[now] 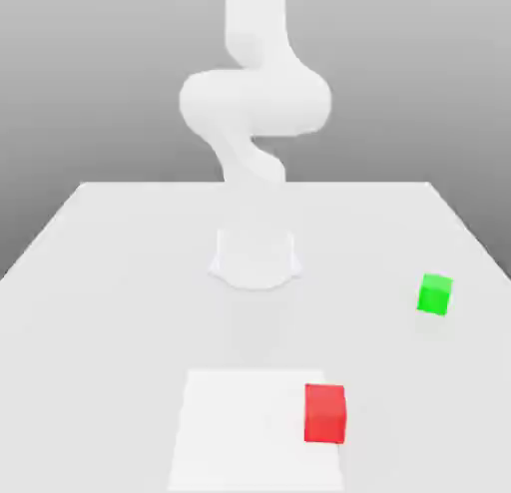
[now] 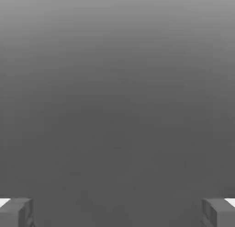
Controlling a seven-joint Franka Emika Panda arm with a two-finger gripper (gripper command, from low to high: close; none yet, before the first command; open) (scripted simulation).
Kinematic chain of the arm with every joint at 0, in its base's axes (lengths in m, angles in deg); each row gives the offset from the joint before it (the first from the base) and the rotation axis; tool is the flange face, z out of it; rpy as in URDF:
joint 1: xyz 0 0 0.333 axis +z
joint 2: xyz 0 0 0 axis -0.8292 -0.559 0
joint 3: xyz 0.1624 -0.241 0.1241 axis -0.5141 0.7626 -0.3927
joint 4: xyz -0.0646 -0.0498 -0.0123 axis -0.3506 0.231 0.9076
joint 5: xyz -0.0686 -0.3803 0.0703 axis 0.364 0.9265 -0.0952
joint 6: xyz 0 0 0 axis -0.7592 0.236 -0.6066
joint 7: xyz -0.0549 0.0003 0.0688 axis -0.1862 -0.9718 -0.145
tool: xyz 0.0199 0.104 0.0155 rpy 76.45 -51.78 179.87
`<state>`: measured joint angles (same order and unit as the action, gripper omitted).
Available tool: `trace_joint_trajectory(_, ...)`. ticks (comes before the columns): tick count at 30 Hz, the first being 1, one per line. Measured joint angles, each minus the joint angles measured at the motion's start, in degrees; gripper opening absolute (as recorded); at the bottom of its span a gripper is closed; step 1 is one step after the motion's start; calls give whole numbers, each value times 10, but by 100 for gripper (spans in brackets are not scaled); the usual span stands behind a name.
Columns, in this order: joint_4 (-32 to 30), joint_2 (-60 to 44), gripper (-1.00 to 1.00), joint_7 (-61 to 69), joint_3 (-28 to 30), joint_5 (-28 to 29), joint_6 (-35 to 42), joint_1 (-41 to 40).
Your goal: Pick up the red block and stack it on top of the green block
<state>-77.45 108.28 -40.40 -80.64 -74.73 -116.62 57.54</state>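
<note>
Nothing is picked up yet; this looks like the very start, with the reach toward the red block [image 1: 324,413] yet to begin. That cube sits flat on the pale surface [image 1: 100,301] at about five o'clock from the arm's base [image 1: 255,261] in the exterior view, resting on the edge of a slightly brighter white square patch [image 1: 240,431]. The green block [image 1: 434,293] lies at about three o'clock from the base, well apart from the red one and free of anything on top.

The arm [image 1: 255,102] stands folded high above its base, its upper links rising out of the top of the exterior view, nowhere near either cube. In the hand view the hand [image 2: 117,212] is spread wide, its two dark fingers [image 2: 16,212] far apart with only grey background between them, holding nothing.

The next move, as I judge it, calls for swinging out and down over the red block, fingers straddling it squarely before closing.
</note>
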Motion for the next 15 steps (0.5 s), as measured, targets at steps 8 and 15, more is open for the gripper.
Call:
trace_joint_trajectory(8, -59, -144, 0, 175, 16, 49, -71, 49)
trace_joint_trajectory(15, -110, -267, 0, 347, 36, 61, -133, 89)
